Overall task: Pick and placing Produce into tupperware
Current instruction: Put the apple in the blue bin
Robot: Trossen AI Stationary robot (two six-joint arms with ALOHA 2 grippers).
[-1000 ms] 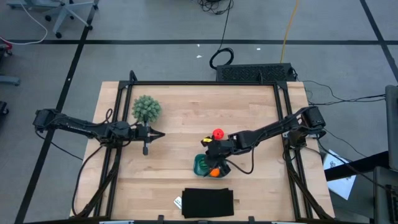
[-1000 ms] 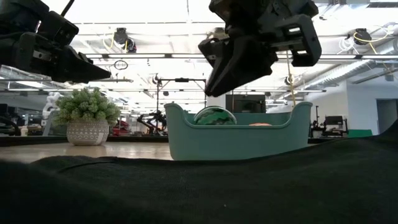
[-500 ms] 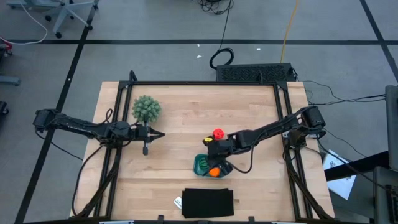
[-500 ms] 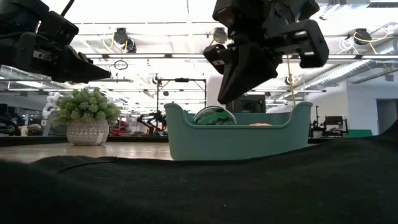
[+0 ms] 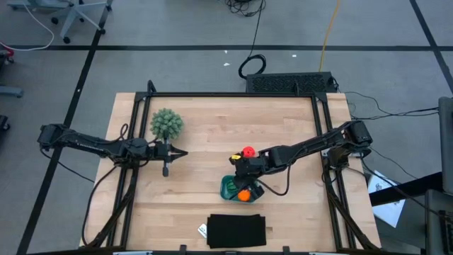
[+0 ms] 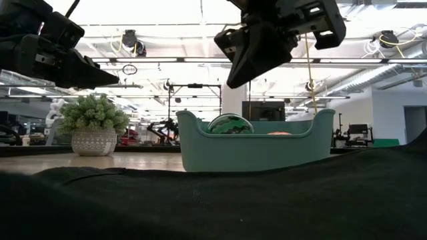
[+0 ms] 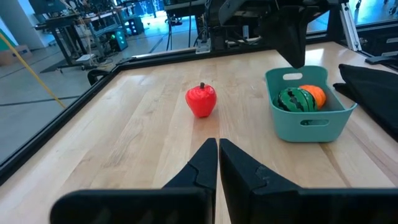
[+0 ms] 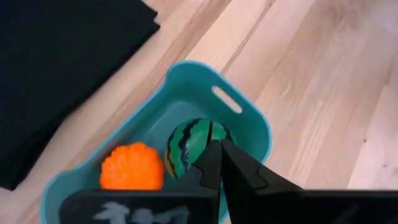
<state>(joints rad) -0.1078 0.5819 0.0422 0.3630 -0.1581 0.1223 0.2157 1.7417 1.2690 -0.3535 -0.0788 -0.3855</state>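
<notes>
The wooden table [image 5: 212, 120] stands on a grey floor, with a potted plant [image 5: 167, 124] at its far left and a black mat [image 5: 236, 230] at its near edge. Compared with a second ago, the right gripper [image 6: 235, 79] has drawn its fingers fully together, holds nothing and now sits higher above the teal tupperware [image 8: 249, 134], so I judge the drop there is finished. The tub holds the watermelon piece [image 8: 189, 144] and the orange piece [image 8: 132, 167], while the red piece [image 7: 201, 101] lies on the table just beyond it, and the left gripper [image 7: 217, 155], closed and empty, waits near the plant.
</notes>
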